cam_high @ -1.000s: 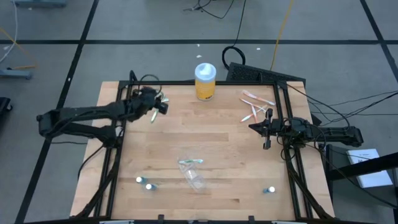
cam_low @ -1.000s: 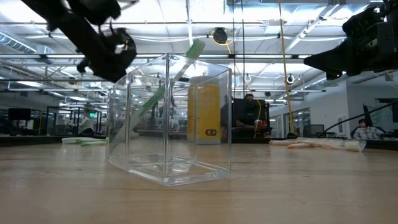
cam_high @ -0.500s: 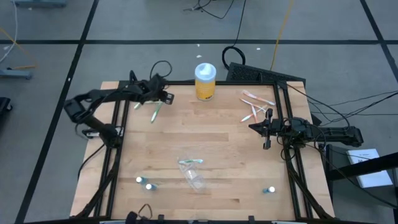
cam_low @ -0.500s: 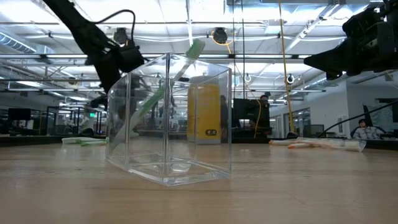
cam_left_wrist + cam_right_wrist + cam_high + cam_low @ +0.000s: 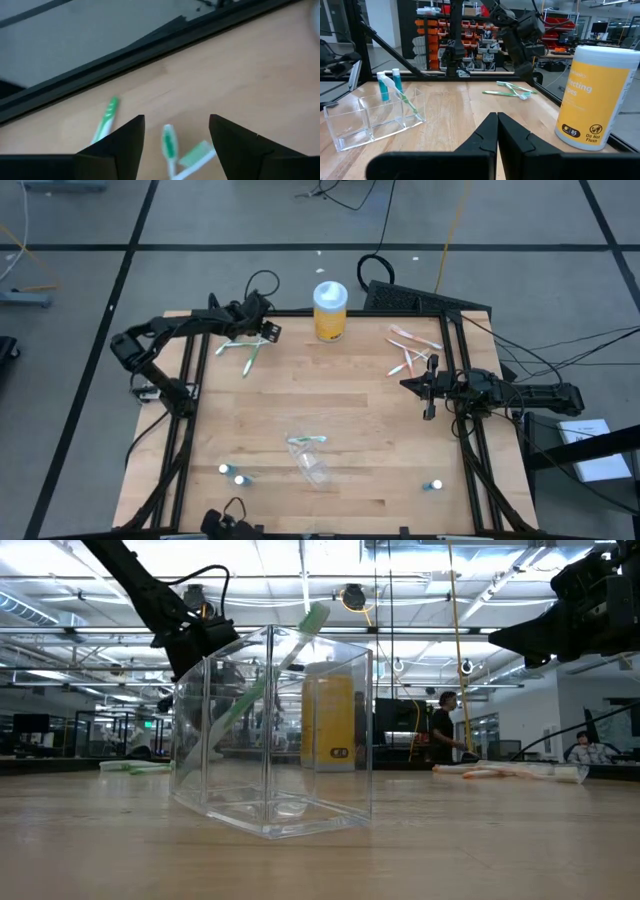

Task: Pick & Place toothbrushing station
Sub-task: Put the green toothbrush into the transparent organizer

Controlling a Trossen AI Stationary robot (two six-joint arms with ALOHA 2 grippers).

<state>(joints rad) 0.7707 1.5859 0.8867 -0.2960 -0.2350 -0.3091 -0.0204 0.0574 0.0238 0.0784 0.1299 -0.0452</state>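
Wooden table (image 5: 340, 410) holds toothbrushing station (image 5: 312, 460); left fingers (image 5: 125, 145) spread over green toothbrushes (image 5: 244, 352).

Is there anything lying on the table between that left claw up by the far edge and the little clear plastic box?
Nothing visible blocks it. The left gripper hangs open over green toothbrushes near the far left edge, while the clear toothbrushing station sits toward the near middle of the table. Only bare wood lies between them. The yellow jar stands off to the side.

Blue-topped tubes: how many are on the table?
3 tubes: two together on the left arm's side, one on the right arm's, all along the edge opposite the yellow jar.
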